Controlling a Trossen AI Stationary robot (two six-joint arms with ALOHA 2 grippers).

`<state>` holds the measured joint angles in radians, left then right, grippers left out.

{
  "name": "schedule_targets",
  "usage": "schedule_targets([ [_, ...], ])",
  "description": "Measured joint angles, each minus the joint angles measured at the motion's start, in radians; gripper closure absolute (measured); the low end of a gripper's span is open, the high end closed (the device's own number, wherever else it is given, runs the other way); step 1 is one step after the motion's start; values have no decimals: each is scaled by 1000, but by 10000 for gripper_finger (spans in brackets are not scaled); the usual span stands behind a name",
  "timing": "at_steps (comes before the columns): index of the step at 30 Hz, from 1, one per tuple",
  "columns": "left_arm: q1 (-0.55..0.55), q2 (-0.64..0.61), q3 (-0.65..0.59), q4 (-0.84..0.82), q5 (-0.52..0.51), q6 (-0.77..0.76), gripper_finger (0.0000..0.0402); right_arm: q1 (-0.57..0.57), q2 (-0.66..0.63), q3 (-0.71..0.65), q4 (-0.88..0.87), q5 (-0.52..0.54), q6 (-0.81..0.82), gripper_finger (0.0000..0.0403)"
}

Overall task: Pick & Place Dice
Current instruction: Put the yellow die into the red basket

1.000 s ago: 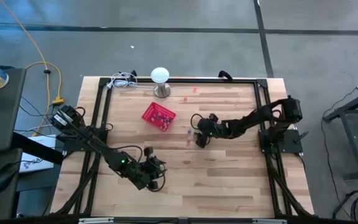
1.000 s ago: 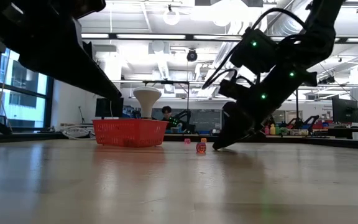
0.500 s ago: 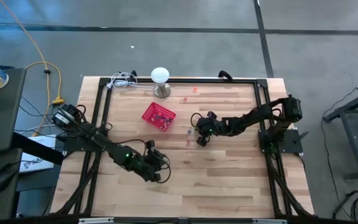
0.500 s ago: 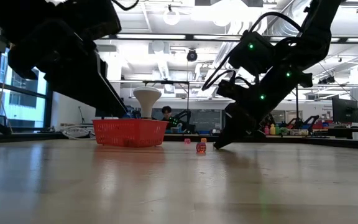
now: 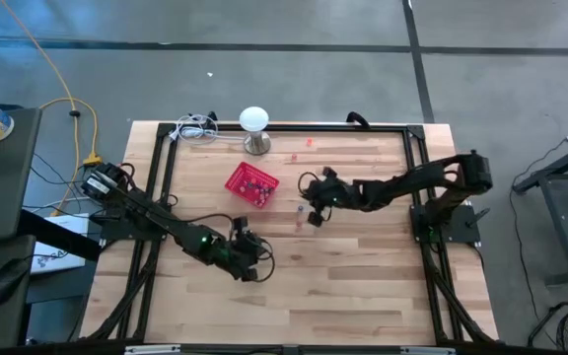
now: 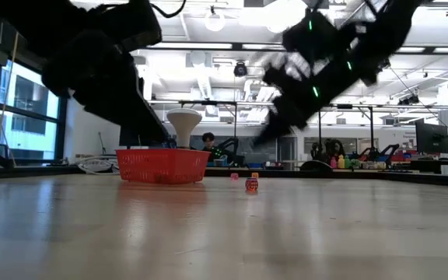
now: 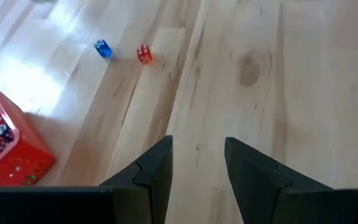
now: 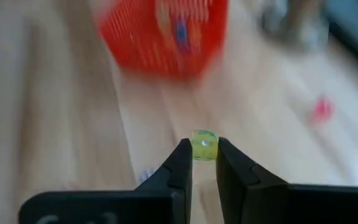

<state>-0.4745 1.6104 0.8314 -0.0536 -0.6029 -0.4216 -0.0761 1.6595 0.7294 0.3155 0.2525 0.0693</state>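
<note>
Basket [image 5: 252, 183] holds several dice. Right gripper [image 8: 202, 163], clamped on a green die [image 8: 204, 145], has lifted nearer the basket; left gripper [image 7: 196, 163] stands open beside the basket.

Overhead, table-level, two wrist-mounted views

Red mesh basket [image 5: 252, 184] on wooden table [image 5: 363, 286], white mushroom-shaped lamp [image 5: 254, 126] behind it

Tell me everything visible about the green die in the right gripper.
The green die is a tiny yellow-green cube that looks like translucent plastic, with pale pips on the face that shows. It sits pinched between the tips of the right gripper, whose fingers touch it on two opposite sides, lifted above the wooden table, with the red basket ahead.
</note>
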Motion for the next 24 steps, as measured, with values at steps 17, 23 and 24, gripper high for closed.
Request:
schedule_targets([
  [17, 6, 1, 0, -25, -24, 15, 262, -4, 170, 326, 44, -139, -214, 369],
  [23, 8, 1, 0, -50, -28, 6, 262, -40, 236, 388, 40, -179, -231, 315],
  [24, 8, 1, 0, -52, -27, 6, 262, -45, 245, 395, 42, -178, -230, 303],
])
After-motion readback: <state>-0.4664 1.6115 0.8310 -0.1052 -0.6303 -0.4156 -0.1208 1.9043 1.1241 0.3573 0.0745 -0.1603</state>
